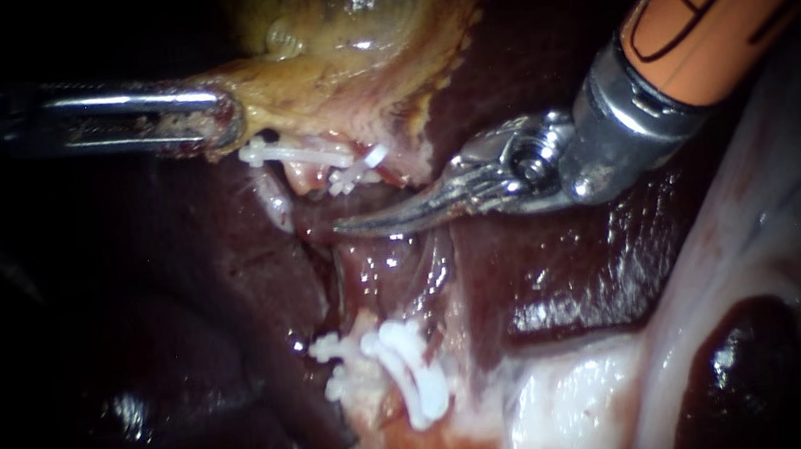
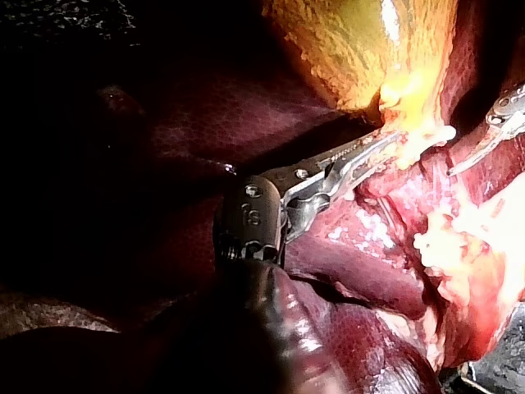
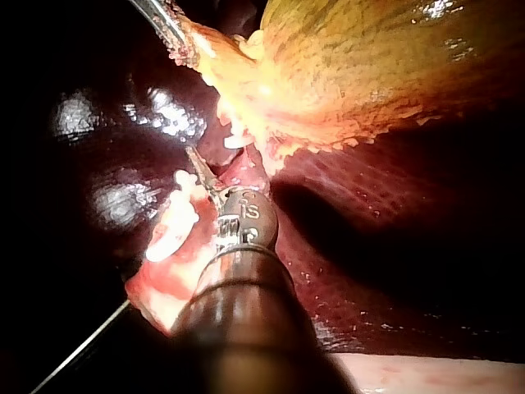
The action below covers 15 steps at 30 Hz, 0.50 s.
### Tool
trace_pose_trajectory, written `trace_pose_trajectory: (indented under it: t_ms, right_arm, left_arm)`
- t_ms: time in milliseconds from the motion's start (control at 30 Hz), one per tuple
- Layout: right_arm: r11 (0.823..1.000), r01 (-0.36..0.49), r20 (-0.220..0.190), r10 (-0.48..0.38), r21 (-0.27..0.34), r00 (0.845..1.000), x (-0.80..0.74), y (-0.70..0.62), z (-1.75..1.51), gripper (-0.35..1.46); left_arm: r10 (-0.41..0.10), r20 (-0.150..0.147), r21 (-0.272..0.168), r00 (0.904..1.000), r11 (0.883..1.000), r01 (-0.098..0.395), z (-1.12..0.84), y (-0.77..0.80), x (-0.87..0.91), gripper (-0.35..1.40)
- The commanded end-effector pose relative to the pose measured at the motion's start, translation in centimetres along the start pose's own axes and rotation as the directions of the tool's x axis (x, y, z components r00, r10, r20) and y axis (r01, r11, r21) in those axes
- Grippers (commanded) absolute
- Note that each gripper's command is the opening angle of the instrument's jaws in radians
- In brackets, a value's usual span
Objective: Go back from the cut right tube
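Note:
My left instrument (image 1: 216,125) comes in from the left, its jaws shut on the lower edge of the yellow gallbladder (image 1: 368,27) and holding it up; the left wrist view shows the same hold (image 2: 379,152). My right instrument (image 1: 352,226) has an orange shaft and curved blades that lie shut, their tip pointing left just under the upper white clips (image 1: 312,154). Below the blades a pink tube stump (image 1: 380,267) runs down to the lower white clips (image 1: 401,365). In the right wrist view the blades (image 3: 197,164) sit between the two clip groups.
Dark red liver (image 1: 175,280) surrounds the site on both sides. Pale white tissue (image 1: 728,268) runs along the lower right. Above the right instrument's tip in its wrist view, the left instrument's shaft (image 3: 160,18) holds the gallbladder (image 3: 369,66).

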Motion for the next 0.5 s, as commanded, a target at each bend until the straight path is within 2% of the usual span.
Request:
trace_pose_trajectory:
  t_ms: [33,67,133,167,200,267,367,433,467,500]
  right_arm:
    - [1.0,-0.012,0.0,0.012,0.006,1.0,-0.01,0.01,0.01,-0.35]
    - [1.0,-0.011,-0.008,0.011,0.014,1.0,-0.02,0.01,0.01,-0.33]
    - [1.0,-0.008,-0.018,0.008,0.023,1.0,-0.05,0.02,0.04,0.56]
    - [1.0,-0.006,-0.016,0.007,0.025,1.0,-0.06,0.03,0.06,0.83]
    - [1.0,-0.005,-0.016,0.006,0.024,1.0,-0.08,0.03,0.08,0.99]
    - [1.0,-0.008,-0.015,0.008,0.022,1.0,-0.11,0.05,0.12,1.2]
    - [0.996,0.092,-0.027,-0.091,0.003,0.995,-0.17,0.08,0.2,1.35]
    - [0.99,0.135,-0.026,-0.136,-0.044,0.99,-0.2,0.11,0.24,1.41]
    - [0.981,0.17,-0.021,-0.173,-0.093,0.985,-0.23,0.13,0.26,1.43]
    - [0.973,0.2,-0.005,-0.202,-0.117,0.979,-0.24,0.14,0.26,1.43]
  left_arm:
    - [0.0,0.0,0.0,1.0,1.0,0.0,0.0,0.0,0.0,-0.35]
    - [0.0,0.0,0.0,1.0,1.0,0.0,0.0,0.0,0.0,-0.35]
    - [0.0,0.0,0.0,1.0,1.0,0.0,0.0,0.0,0.0,-0.35]
    - [0.0,0.0,0.0,1.0,1.0,0.0,0.0,0.0,0.0,-0.35]
    - [0.0,0.0,0.0,1.0,1.0,0.0,0.0,0.0,0.0,-0.35]
    - [0.0,0.0,0.0,1.0,1.0,0.0,0.0,0.0,0.0,-0.35]
    - [0.0,0.0,0.0,1.0,1.0,0.0,0.0,0.0,0.0,-0.35]
    - [0.0,0.0,0.0,1.0,1.0,0.0,0.0,0.0,0.0,-0.35]
    - [0.0,0.0,0.0,1.0,1.0,0.0,0.0,0.0,0.0,-0.35]
    - [0.0,0.0,0.0,1.0,1.0,0.0,0.0,0.0,0.0,-0.35]
